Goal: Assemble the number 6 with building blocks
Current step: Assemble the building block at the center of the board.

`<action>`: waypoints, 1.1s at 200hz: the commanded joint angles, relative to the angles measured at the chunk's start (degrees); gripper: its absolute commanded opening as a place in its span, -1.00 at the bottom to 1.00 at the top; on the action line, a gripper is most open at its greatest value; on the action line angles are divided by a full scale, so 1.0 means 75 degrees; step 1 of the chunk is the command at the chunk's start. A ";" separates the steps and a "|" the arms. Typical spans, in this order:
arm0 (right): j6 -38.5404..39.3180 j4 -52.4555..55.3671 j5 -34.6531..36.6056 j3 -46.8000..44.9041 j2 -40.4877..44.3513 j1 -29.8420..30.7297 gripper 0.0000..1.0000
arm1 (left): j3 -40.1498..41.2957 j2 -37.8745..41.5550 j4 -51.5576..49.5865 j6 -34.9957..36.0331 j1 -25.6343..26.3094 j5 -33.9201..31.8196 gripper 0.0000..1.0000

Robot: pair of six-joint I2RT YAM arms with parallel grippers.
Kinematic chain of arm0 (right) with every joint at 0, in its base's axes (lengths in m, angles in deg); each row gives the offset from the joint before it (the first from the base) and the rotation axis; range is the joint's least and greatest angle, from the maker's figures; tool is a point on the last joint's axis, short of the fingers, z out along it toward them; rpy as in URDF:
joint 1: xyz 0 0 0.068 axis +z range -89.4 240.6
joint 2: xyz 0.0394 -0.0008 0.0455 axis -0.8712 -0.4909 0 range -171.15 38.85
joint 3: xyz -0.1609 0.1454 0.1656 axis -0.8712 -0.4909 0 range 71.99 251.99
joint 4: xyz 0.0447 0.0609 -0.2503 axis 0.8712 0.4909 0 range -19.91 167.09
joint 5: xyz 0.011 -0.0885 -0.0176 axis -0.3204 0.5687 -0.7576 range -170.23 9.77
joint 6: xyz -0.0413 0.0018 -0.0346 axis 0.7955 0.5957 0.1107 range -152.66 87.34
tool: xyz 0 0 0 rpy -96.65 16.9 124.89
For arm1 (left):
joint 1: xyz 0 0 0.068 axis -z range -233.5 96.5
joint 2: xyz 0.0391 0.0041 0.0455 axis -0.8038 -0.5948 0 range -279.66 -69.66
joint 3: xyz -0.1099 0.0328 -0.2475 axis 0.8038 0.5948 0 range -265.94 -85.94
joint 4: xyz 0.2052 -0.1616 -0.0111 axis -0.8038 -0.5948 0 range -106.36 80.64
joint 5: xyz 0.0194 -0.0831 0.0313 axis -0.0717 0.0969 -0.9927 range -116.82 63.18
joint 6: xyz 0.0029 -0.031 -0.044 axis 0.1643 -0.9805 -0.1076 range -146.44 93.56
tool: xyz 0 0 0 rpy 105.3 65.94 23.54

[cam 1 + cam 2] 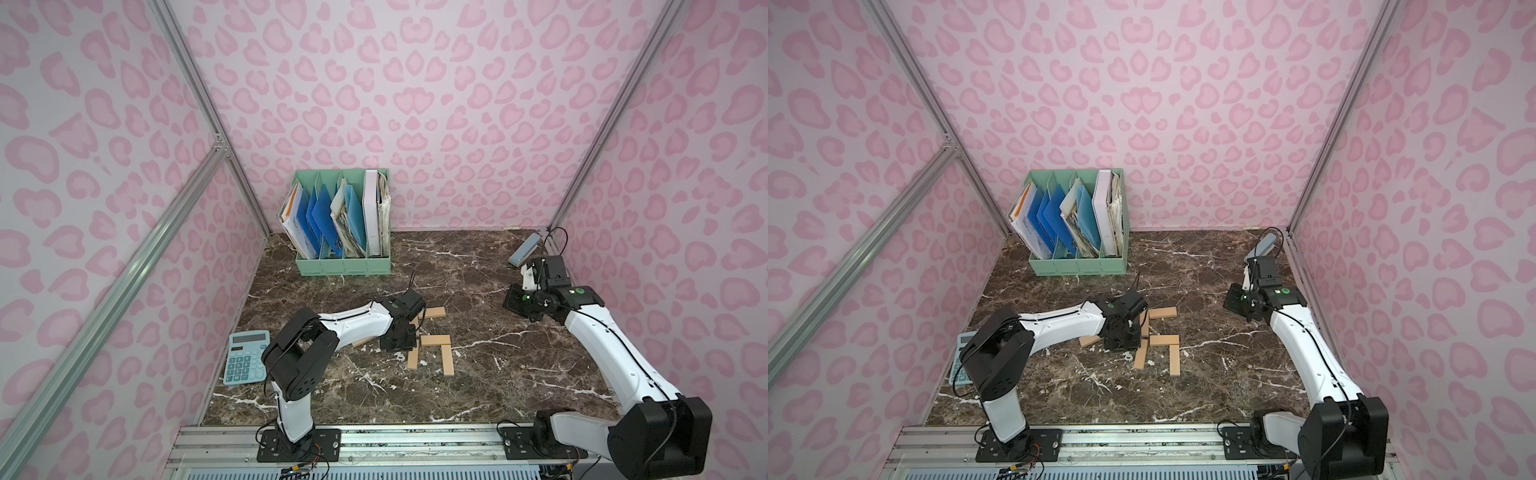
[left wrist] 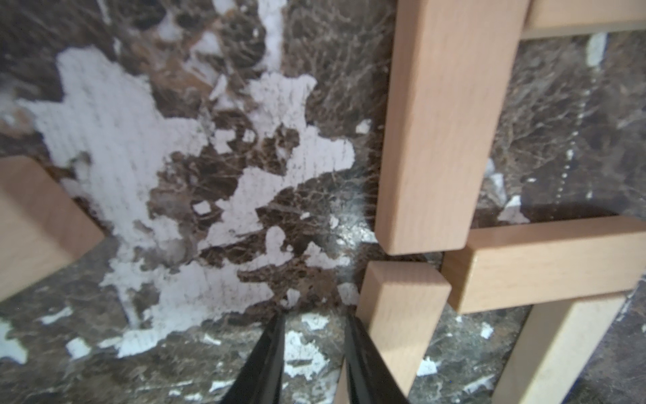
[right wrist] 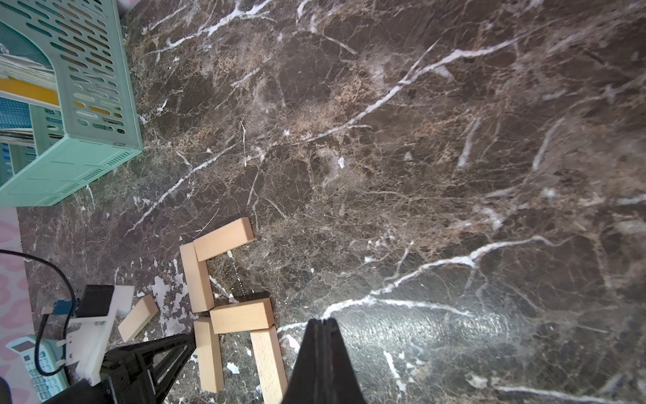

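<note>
Several tan building blocks lie joined mid-table as the number 6 figure: a top bar [image 1: 434, 312], an upper-left upright [image 2: 444, 122], a middle bar [image 1: 435, 340], a lower-left upright [image 1: 414, 358] and a lower-right upright [image 1: 446, 360]. Its bottom end stands open. One loose block [image 1: 362, 341] lies left of them, partly under my left arm. My left gripper [image 2: 314, 320] is low over the table, partly open and empty. One of its fingers [image 2: 360, 349] rests against the lower-left upright [image 2: 398, 314]. My right gripper [image 3: 323, 320] is shut, empty, raised at the right rear [image 1: 515, 301].
A green file rack [image 1: 343, 266] full of folders stands at the back. A teal calculator [image 1: 246, 357] lies at the left edge beside my left arm. A grey-blue case [image 1: 524, 249] leans in the rear right corner. Pink walls enclose three sides.
</note>
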 commanded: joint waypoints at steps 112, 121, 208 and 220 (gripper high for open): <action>-0.0032 -0.0072 -0.0026 0.0037 0.0074 0.0025 -1.00 | 0.0053 0.0077 0.0000 -0.0318 0.0006 0.0036 -0.34; -0.0036 -0.0072 -0.0020 0.0026 0.0086 0.0042 -1.00 | 0.0043 0.0077 0.0016 -0.0352 0.0004 0.0031 -0.34; 0.0000 -0.0049 0.0037 0.0032 0.0110 0.0154 -1.00 | 0.0169 0.0219 -0.0012 -0.0542 0.0063 -0.0016 -0.34; -0.0017 -0.0061 0.0033 0.0026 0.0110 0.0165 -1.00 | 0.0238 0.0294 -0.0061 -0.0554 0.0066 -0.0043 -0.34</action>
